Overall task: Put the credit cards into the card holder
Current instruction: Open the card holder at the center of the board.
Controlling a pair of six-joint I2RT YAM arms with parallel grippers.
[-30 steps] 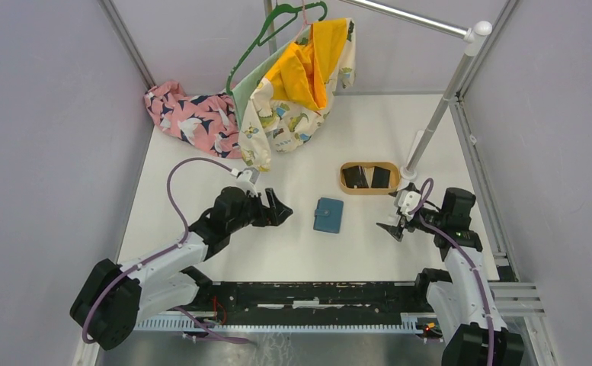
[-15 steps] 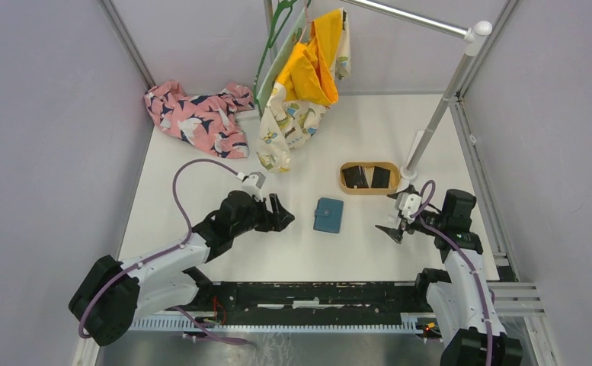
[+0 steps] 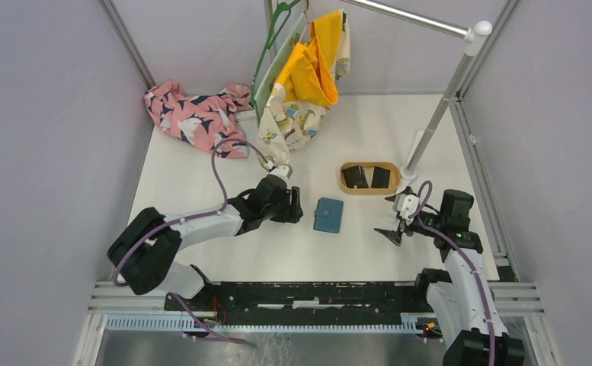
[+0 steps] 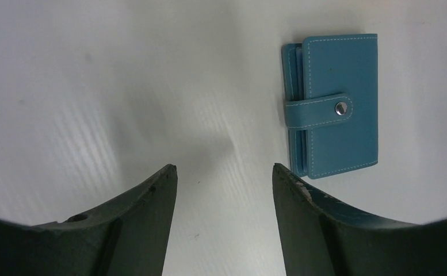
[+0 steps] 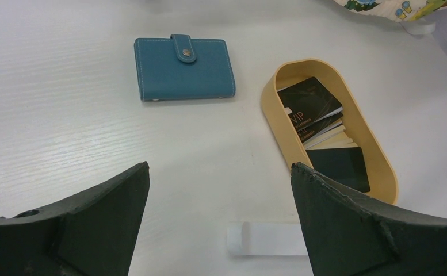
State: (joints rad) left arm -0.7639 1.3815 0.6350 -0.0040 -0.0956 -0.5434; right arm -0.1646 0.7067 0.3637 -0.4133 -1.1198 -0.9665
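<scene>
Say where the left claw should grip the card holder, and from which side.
The card holder lies flat and closed on the table, thick enough for a side approach: probably come tilted in from the left, pinching its left edge, by the snap tab.

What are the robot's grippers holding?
Nothing. The left gripper and right gripper are open and empty. The wallet lies free; the cards sit in the tray.
</scene>
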